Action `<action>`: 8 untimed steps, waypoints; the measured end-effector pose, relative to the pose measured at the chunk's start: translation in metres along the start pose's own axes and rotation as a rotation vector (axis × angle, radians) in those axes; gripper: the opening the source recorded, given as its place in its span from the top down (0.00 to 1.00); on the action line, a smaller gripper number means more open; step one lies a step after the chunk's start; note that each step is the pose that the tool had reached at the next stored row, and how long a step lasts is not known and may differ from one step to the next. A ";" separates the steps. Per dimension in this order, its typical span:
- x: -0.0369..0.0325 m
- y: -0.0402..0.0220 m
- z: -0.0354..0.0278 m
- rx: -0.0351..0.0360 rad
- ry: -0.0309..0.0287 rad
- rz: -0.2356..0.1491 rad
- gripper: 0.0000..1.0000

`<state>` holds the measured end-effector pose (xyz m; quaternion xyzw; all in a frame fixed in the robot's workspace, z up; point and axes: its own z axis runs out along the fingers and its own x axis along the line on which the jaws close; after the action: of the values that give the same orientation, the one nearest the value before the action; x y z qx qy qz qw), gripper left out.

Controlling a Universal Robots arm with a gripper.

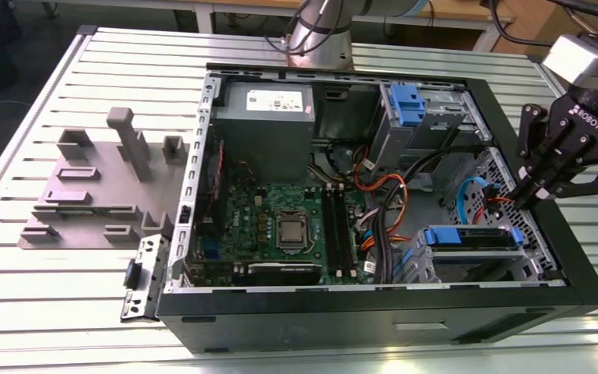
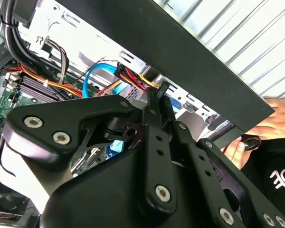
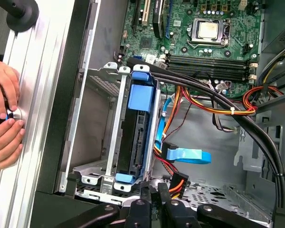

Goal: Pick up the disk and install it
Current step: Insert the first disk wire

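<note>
Two hands (image 3: 2, 116) beside the case appear in the first wrist view, the disk (image 3: 135, 137) seated in its bay, end effector (image 3: 154, 202) fingers together.

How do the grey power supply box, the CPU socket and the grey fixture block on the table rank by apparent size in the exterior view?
As they look in the exterior view:
1. Grey fixture block, largest.
2. Power supply box, clearly smaller in outline.
3. CPU socket, smallest by far.
The gripper hangs at the case's far right edge.
</note>
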<state>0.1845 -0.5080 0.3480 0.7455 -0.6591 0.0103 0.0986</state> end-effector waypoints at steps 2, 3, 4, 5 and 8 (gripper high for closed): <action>0.0000 0.0001 -0.0001 -0.0007 0.0060 0.001 0.82; 0.0000 0.0001 -0.0001 -0.0008 0.0104 0.001 0.82; 0.0000 0.0000 -0.0001 -0.0002 0.0159 0.002 0.82; -0.0001 -0.0001 -0.0001 0.0008 0.0214 0.003 0.82; 0.0000 0.0000 0.0001 0.0027 0.0328 0.005 0.82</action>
<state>0.1845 -0.5080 0.3479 0.7437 -0.6592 0.0237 0.1083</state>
